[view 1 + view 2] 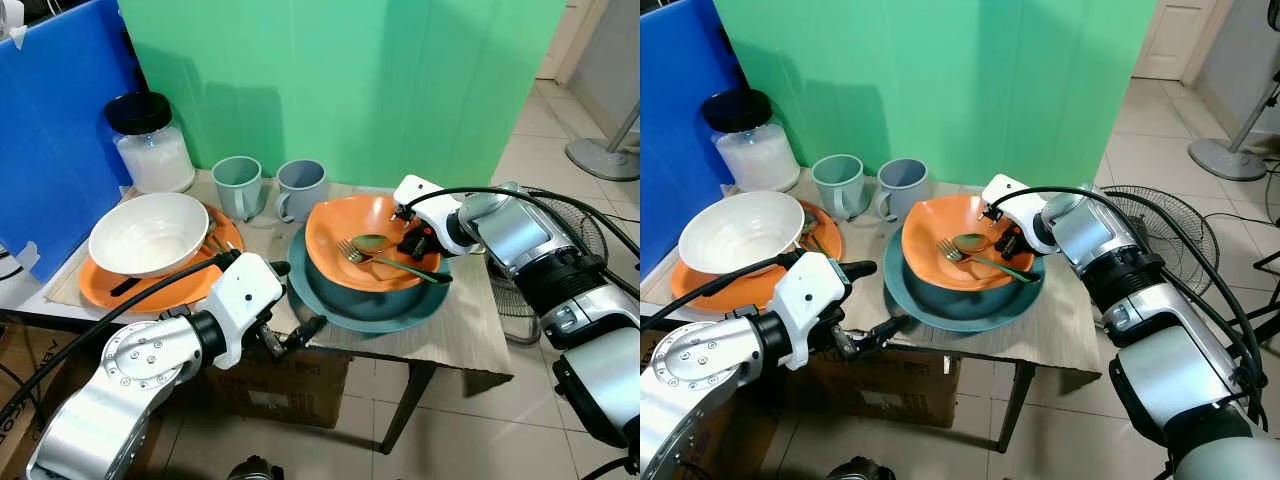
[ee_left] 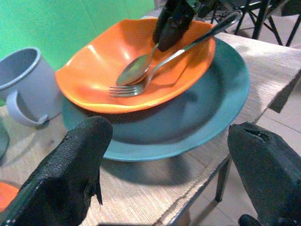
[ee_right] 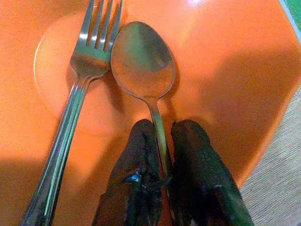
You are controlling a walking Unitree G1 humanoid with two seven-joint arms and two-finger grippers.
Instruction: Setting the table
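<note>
— What's your right hand [image 3: 162,155] doing?

— It's clamped on the handle of the one metal spoon [image 3: 143,63], inside the wavy orange bowl [image 1: 375,225] at the centre of the frame. One metal fork [image 3: 80,94] lies just beside the spoon in that bowl, which sits in a teal deep plate [image 1: 400,308].

— And your left hand [image 2: 169,165]?

— Spread wide, holding nothing, at the tabletop's [image 1: 465,330] near edge, in front of the teal plate.

— What else do you count?

— Two mugs behind the bowls: one pale green mug [image 1: 238,184], one grey-blue mug [image 1: 300,187]. One white bowl [image 1: 148,233] on a flat orange plate [image 1: 140,285] at left, and one black-lidded glass jar [image 1: 150,143] at upper left.
</note>
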